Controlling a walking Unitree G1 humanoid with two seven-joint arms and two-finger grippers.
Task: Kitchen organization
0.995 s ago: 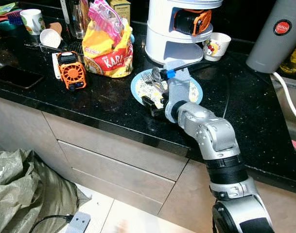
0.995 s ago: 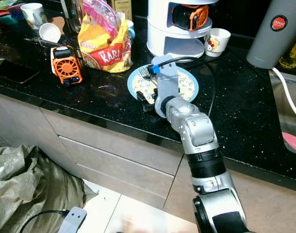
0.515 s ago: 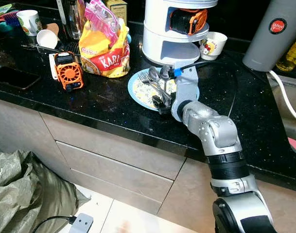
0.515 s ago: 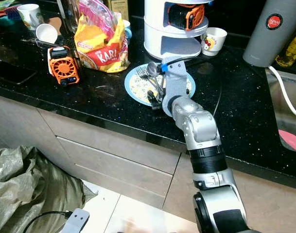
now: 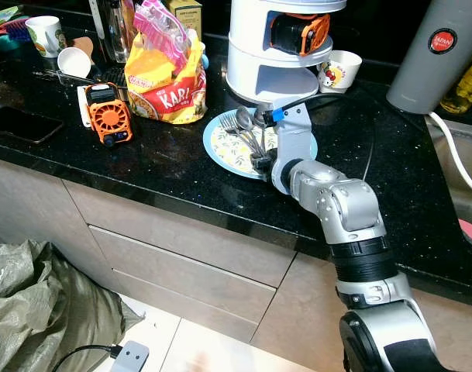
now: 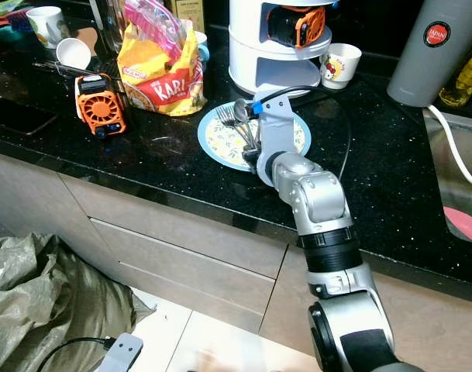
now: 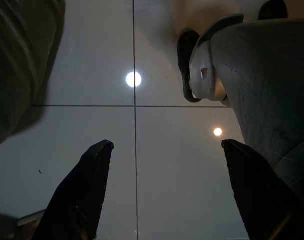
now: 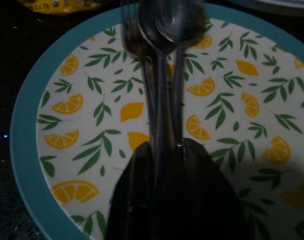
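Observation:
A blue-rimmed plate [image 5: 222,145] with a lemon-and-leaf pattern lies on the black counter [image 5: 166,167] in front of a white tiered stand. Over it my right gripper [image 5: 260,161] is shut on the handles of a bundle of cutlery [image 5: 246,129], forks and spoons whose heads point toward the stand. In the right wrist view the black fingers [image 8: 137,200] clamp the cutlery [image 8: 161,75] above the plate [image 8: 82,120]. My left gripper [image 7: 159,192] hangs open over the tiled floor beside a person's leg.
A yellow snack bag [image 5: 167,77] and an orange fan [image 5: 111,115] stand left of the plate, with cups [image 5: 71,60] behind. The white stand [image 5: 274,46] holds an orange device. A small cup [image 5: 340,71] and grey flask [image 5: 437,54] sit right, a sink at far right. A green sack [image 5: 42,310] lies on the floor.
My right gripper has moved slightly toward the stand. The camera has shifted a little.

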